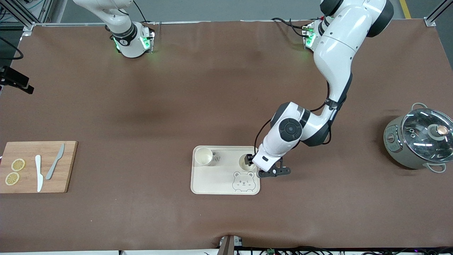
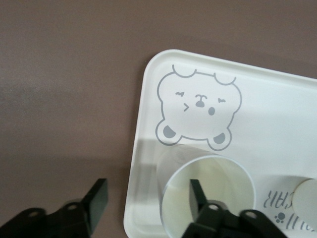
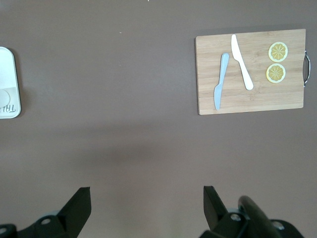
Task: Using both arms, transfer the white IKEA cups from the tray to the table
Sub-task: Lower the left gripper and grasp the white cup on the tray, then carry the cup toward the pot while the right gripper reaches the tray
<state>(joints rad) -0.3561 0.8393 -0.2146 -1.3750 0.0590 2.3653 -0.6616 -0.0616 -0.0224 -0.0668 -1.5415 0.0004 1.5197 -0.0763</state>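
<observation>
Two white IKEA cups stand upright on the cream bear-printed tray point(image 1: 219, 180). One cup point(image 1: 204, 156) is at the tray's corner toward the right arm's end. The other cup point(image 1: 244, 162) is at the corner toward the left arm's end. My left gripper point(image 1: 252, 161) is down at this cup and open. In the left wrist view, my left gripper point(image 2: 147, 191) has one finger inside the cup point(image 2: 228, 193) and the other outside the tray's edge. My right gripper point(image 3: 146, 196) is open and empty over bare table; it is at the left edge of the front view.
A bamboo cutting board point(image 1: 35, 166) with two knives and lemon slices lies at the right arm's end; it also shows in the right wrist view point(image 3: 250, 72). A grey pot with a glass lid point(image 1: 419, 140) stands at the left arm's end.
</observation>
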